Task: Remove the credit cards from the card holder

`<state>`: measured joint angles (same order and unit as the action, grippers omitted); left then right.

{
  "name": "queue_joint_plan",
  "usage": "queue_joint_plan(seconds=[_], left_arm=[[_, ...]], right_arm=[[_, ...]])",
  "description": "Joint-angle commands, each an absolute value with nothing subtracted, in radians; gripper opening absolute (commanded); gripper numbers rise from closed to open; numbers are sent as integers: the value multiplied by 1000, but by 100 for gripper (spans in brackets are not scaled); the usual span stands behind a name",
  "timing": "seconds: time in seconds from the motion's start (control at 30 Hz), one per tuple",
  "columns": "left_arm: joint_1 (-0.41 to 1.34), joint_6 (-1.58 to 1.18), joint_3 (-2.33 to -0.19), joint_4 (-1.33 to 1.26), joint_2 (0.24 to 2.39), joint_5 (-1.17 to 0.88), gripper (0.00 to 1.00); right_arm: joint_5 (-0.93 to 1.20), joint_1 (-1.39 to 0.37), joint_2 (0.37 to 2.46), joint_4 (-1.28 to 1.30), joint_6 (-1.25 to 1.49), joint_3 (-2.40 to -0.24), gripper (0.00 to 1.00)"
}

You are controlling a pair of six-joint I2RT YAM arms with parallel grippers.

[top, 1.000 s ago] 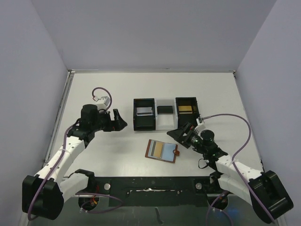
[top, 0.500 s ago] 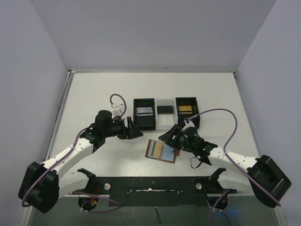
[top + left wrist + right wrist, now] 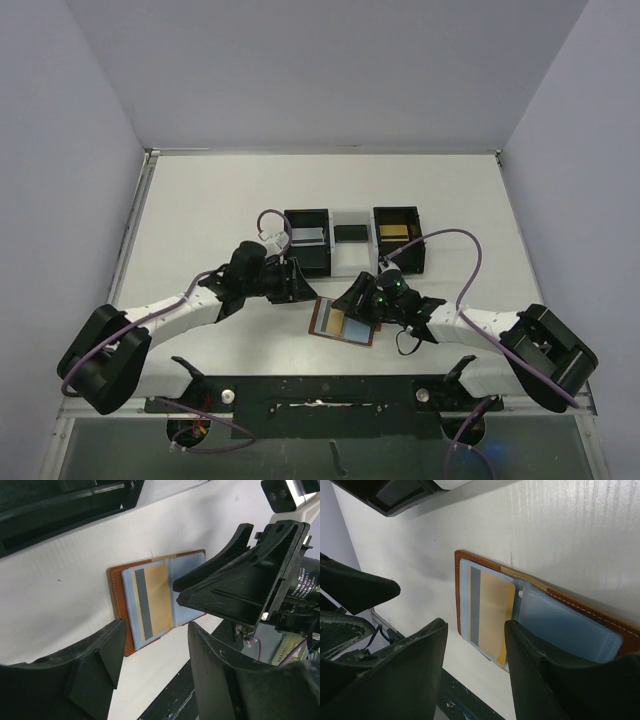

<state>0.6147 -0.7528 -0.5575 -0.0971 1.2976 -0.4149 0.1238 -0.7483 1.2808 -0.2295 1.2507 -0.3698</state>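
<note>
Card holder point(image 3: 345, 321) of brown leather lies spread open and flat on the white table point(image 3: 200, 200). It sits near the middle of the front edge, just in front of the black-and-white tray point(image 3: 347, 257) and apart from it.

On the left, the left gripper point(image 3: 300, 284) hangs low by the holder's far left corner, between holder and tray. Its fingers point(image 3: 95, 665) are spread halfway and grasp nothing. In its wrist view they frame the holder from either side. They do not touch the table.

The holder's left edge shows a strip of stitched brown leather. Next to it is a clear blue-grey pocket with a gold card point(image 3: 492, 610) inside. The card has a grey stripe down its left side. The right half is another blue-grey pocket point(image 3: 565, 625), and what it contains cannot be made out.

The right gripper point(image 3: 352, 297) hangs over the far right part of the holder, also spread apart and holding nothing. In the left wrist view, the tip of one of its fingers point(image 3: 220, 592) lies over the right pocket, just beside the card's edge. Whether it touches the holder cannot be told.

Behind, the tray has three compartments. The left black one holds a flat grey piece point(image 3: 307, 236). The white middle one holds a small black piece point(image 3: 351, 233). The right black one holds a gold piece point(image 3: 396, 232).
</note>
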Motion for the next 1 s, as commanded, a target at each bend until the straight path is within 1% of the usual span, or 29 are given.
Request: queue_joint_plan(seconds=[0.0,0.17,0.37,0.63,0.8,0.87,0.97], left_arm=[[651,-790,-565,-217,1327,-392,49],[676,-805,-570,-251,1363,-393,43],[708,-814,-585,-290,1420,-407,38],[730,-779,-653,-221,1512,-416,30],[749,-784,-653,-223,1545,-404,24],[756,-781,-653,-217,1557,-404,20],[766,-779,-683,-205,1573,-391,19]], right_arm=[[112,-758,1285,-229,1264,-412,49],[86,-758,1267,-185,1278,-399,47],[93,-756,1286,-206,1284,-382,43],[88,-755,1310,-208,1291,-379,39],[84,-752,1306,-205,1292,-374,32],[94,-748,1317,-213,1292,-375,31],[106,-747,1332,-229,1290,-377,30]])
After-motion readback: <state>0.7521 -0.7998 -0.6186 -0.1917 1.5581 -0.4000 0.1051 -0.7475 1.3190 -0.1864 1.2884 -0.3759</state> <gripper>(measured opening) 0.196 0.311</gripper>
